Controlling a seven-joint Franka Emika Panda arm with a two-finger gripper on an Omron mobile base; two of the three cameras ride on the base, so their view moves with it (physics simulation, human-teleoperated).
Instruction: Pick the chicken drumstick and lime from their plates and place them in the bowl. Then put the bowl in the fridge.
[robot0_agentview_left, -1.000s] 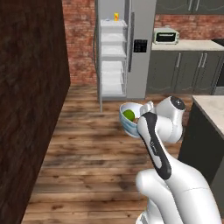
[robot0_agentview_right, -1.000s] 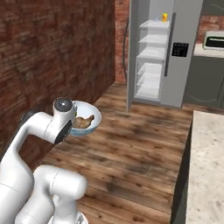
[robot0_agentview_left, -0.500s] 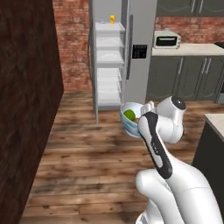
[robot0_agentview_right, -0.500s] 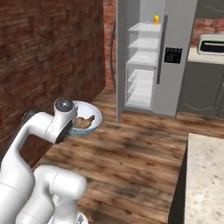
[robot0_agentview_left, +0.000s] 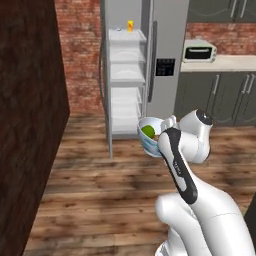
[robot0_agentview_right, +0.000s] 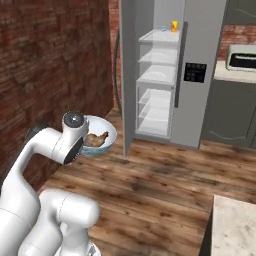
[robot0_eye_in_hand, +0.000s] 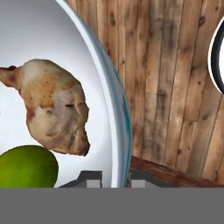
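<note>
The gripper is pinching the rim of the bowl, one finger inside the wall and one outside, jaws drawn close together on that thin edge; the bowl is hanging in the air in front of the arm, over the wooden floor, short of the open fridge that is standing far ahead, slightly to the left; inside the bowl the chicken drumstick and the lime are lying against each other, so both pick-ups look done and only the fridge step is remaining; the bowl looks rigid, glossy and probably slippery, and a grip at one side of the rim is leaving its weight hanging off to the other side, so it could tilt or slide in the jaws; the lime is round and free to roll, the drumstick lumpier and steadier; keeping the bowl level while reaching for a translucent shelf seems wise.
</note>
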